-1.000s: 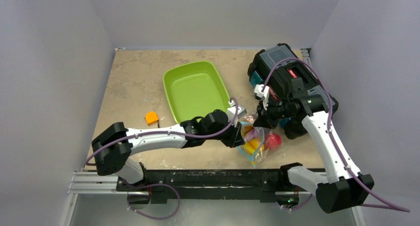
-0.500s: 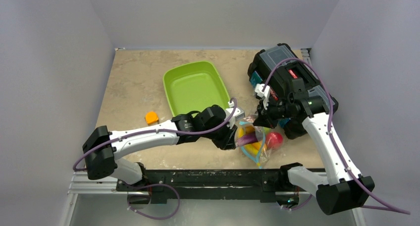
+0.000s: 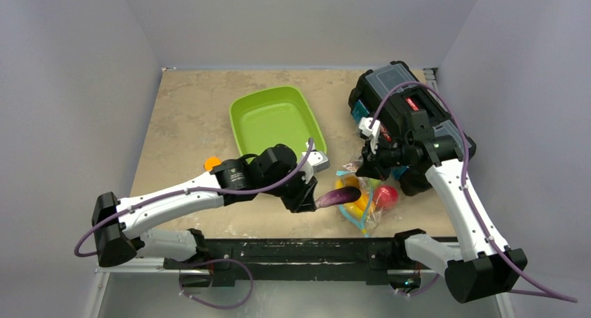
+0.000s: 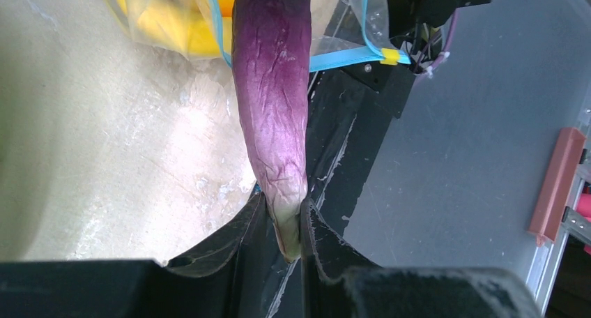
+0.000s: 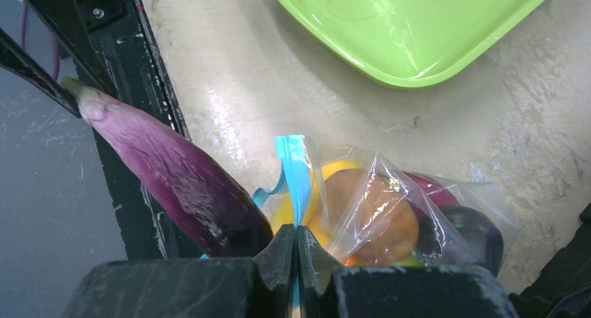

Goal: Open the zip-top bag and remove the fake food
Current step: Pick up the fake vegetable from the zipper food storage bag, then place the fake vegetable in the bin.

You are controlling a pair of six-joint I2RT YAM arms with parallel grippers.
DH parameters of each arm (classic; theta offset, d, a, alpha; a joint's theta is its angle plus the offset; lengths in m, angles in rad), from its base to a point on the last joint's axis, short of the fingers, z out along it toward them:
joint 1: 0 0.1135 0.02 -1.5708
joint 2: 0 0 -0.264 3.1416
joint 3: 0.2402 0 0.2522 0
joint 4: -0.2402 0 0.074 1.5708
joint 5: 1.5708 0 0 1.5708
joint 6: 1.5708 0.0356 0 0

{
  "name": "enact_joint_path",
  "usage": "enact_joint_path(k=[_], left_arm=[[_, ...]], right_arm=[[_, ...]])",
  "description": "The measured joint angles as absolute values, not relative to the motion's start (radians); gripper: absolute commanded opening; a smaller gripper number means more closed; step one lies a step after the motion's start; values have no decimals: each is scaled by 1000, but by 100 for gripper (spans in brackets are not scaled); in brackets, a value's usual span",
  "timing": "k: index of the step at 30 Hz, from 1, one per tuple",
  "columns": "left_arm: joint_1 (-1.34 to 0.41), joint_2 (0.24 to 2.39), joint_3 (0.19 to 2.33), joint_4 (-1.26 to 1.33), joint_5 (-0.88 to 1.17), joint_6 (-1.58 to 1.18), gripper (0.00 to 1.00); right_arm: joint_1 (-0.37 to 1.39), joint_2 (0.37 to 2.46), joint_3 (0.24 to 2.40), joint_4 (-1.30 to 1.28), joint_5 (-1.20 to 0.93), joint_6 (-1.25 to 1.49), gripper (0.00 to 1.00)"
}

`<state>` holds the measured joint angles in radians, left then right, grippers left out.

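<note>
Left end effector (image 4: 282, 224): fingers clamped on the pale stem tip of the purple eggplant (image 4: 272, 88). The eggplant is held level above the tabletop (image 3: 188, 116) near its front edge, and its thick end overlaps the blue zip strip at the mouth of the zip-top bag (image 3: 367, 205).

Right end effector (image 5: 296, 245): fingers pressed together on the blue strip, pinching the upper lip of the bag.

The bag lies on the tabletop right of centre, just in front of the black toolbox (image 3: 397, 95) and near the green tray (image 3: 277, 126). The remaining fake food (image 5: 369, 220) sits inside it: yellow, orange, red and dark pieces. A small orange block (image 3: 212, 162) lies left of the tray.
</note>
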<state>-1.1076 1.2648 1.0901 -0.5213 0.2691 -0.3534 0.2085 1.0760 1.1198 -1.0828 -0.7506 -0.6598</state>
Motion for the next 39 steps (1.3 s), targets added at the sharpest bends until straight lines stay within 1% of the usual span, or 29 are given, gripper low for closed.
enact_joint_path(k=[8,12,17,20,30,35,39], left_arm=[[-1093,1123,1003,-542,321,-320,0],[-1075,993,920,-561,325,-313,0],[-1006,788,818,-554,255,-350,0],[-945,763,807,-530,222,-385,0],[-762,946,807,-358,81,-542,0],[-725,1053,816,-334,-51,-607,0],[-707,1187,879,-336,-106,-622,0]], right_arm=[[208,1065,1116,-1079,-751,-654,0],[208,1065,1116,-1078,-752,-655,0],[208,1065,1107,-1076,-754,-654,0],[208,1065,1105,-1076,-755,-655,0],[203,1065,1105,-1077,-756,-655,0],[197,1066,1105,-1077,-756,-655,0],[195,1072,1105,-1077,-756,-655,0]])
